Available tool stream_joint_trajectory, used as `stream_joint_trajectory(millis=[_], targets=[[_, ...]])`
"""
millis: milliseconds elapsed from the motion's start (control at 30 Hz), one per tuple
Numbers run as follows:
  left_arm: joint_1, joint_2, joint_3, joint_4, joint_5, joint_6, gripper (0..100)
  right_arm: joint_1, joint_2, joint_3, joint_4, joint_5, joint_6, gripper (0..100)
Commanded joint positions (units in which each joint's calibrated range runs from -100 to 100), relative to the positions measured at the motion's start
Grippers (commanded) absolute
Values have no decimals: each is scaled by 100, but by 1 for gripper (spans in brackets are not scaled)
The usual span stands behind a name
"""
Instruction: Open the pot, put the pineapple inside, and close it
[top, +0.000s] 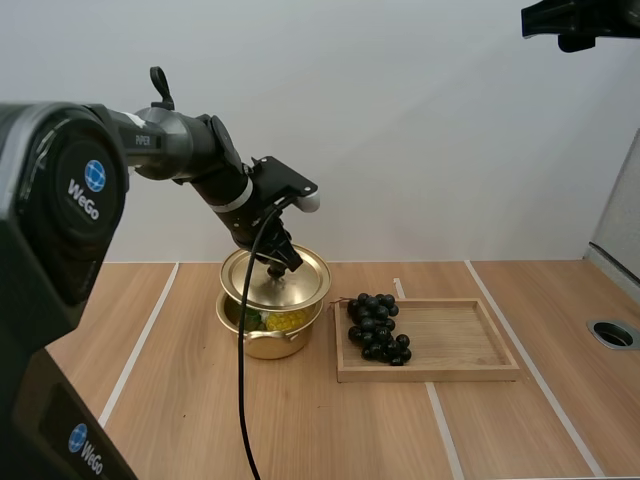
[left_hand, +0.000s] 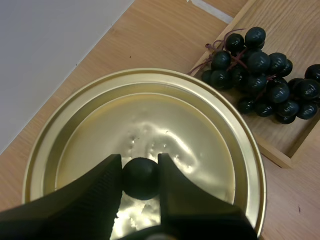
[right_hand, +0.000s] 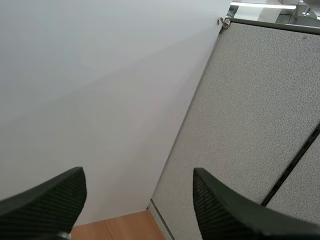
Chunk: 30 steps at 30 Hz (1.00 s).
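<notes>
Closest in, my left fingers (left_hand: 100, 192) are clamped on the black knob (left_hand: 141, 179) of the one gold lid (left_hand: 160, 120), held tilted over the one pot (top: 268, 345). Whether the lid's far edge touches the rim I cannot tell. Below the fingers, inside the pot, the pineapple (top: 287, 320) shows as a yellow sliver, mostly hidden by the lid. Beside the pot on the bench (top: 500, 430), one tray (top: 460, 340) carries one bunch of grapes (top: 375, 325). Farthest up, my right fingers (right_hand: 45, 200) stand spread, gripping nothing.

Bright, even light fills the room from overhead. The gold lid (left_hand: 200, 125) throws back mottled white glare near its knob (left_hand: 142, 178), and the tray (top: 465, 338) casts only a faint, soft shadow on the table (top: 330, 430).
</notes>
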<state>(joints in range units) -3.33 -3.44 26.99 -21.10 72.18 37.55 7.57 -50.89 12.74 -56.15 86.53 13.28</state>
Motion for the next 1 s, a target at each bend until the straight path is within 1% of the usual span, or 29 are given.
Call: stream_joint_trajectory(millis=[0,533,767,833,967], targets=[[-19,35,4,-140,-198,16,0,-18,-69,-51,-75,60,-60,100],[-10,420,4,-140,-270,-229,0,-18,-69,-51,-143,60,-131,100],[-10,420,4,84,-105,-444,0,-18,-69,-51,-165,60,-131,100],[14,420,4,164,-93,-560,0,-18,-69,-51,-165,60,-131,100],[152,420,4,163,-64,-606,0,-18,-69,-51,-177,60,-131,100]])
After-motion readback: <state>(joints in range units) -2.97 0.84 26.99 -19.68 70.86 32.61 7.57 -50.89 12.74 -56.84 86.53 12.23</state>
